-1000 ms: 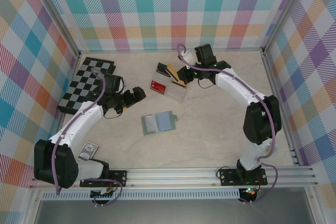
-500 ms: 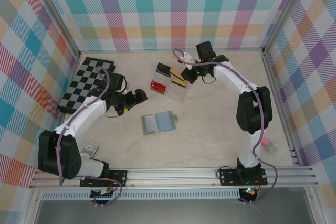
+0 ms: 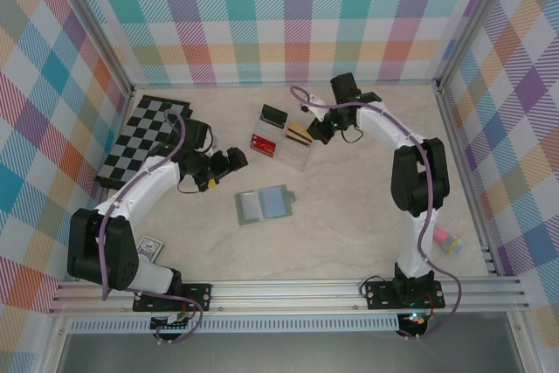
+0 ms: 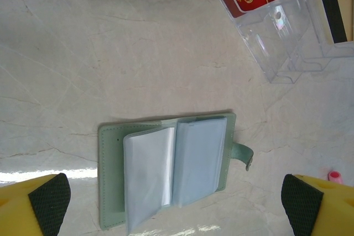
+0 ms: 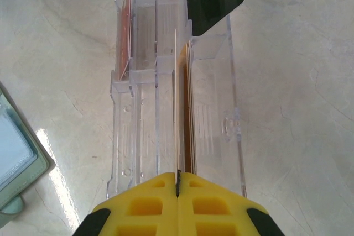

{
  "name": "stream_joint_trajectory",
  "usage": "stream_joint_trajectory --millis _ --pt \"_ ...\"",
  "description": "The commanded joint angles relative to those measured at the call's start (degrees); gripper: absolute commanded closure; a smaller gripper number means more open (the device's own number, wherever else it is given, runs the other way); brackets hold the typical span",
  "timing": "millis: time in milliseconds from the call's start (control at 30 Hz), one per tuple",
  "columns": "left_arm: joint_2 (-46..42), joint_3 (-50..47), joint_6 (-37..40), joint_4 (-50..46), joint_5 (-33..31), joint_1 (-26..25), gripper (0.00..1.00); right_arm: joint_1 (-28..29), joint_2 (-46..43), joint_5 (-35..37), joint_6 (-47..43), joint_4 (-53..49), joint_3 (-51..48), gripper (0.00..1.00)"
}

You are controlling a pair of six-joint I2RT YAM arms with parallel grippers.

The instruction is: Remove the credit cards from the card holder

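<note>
Bright even light; glare streak on table (image 4: 83,172); soft shadows.

This is a robotics lab test cell. A left arm (image 3: 140,203) and a right arm (image 3: 410,172), both white, are bolted to a metal rail (image 3: 288,290) at 6 o'clock of a marble-look table (image 3: 349,224). Metal posts (image 3: 87,22) frame it, and pastel checked panels (image 3: 288,15) close it in at 9, 12 and 3 o'clock (a backdrop more than a wall). Assorted props lie about: a chessboard mat (image 3: 144,133) at 10 o'clock, a clear tray (image 3: 293,156) toward 12, an open wallet (image 3: 265,205) at the centre, and what may be a card pack (image 3: 147,251) at 7 o'clock.
</note>
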Motion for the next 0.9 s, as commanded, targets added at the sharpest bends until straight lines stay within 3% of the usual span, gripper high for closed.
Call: stream_joint_trajectory --millis 0,533,867 --pt "0.5 1.5 -0.2 -0.5 1.4 0.7 0.0 -0.3 0.9 -1.2 -2.7 -1.6 2.5 0.97" --pt "-0.7 0.6 0.2 -0.5 1.3 0.7 0.0 -0.3 3.1 -2.9 -1.0 -5.3 6.9 0.81" --pt "-2.3 -2.3 -0.1 0.6 2.1 0.7 0.01 -0.3 -7.1 -4.9 12.9 -1.0 3.2 0.76"
